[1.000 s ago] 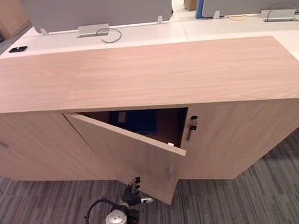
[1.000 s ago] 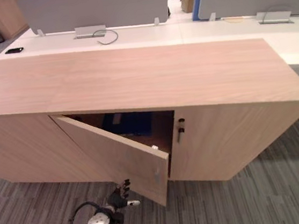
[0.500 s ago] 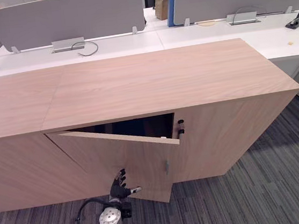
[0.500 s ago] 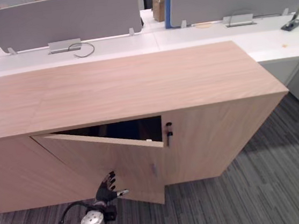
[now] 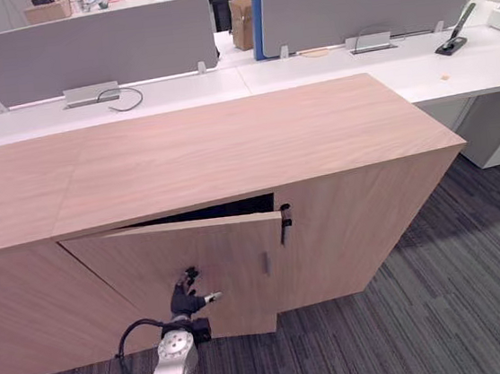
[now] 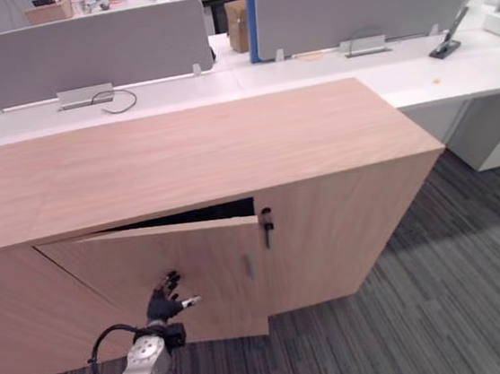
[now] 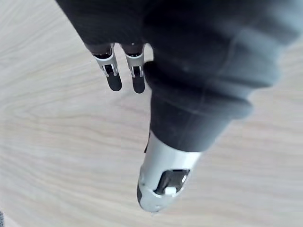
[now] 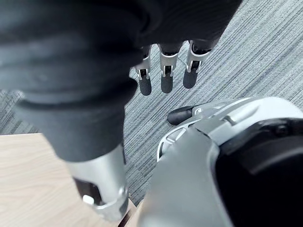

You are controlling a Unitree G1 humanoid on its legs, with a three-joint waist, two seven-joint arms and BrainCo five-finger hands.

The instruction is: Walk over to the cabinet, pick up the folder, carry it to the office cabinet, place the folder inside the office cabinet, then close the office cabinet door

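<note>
Though barely ajar, office cabinet door at straight-fingered left hand; interior dark; right hand relaxed.

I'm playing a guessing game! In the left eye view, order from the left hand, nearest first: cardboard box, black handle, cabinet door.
1. cabinet door, right at the left hand.
2. black handle, up to its right.
3. cardboard box, far at the back.

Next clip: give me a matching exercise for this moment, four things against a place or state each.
Things:
1 cabinet door
2 left hand
3 right hand
4 cardboard box

Places or states:
A hanging over the carpet
B slightly ajar
C beyond the grey dividers
D fingers straight, at the door's front

Pairs: 1-B, 2-D, 3-A, 4-C.
</note>
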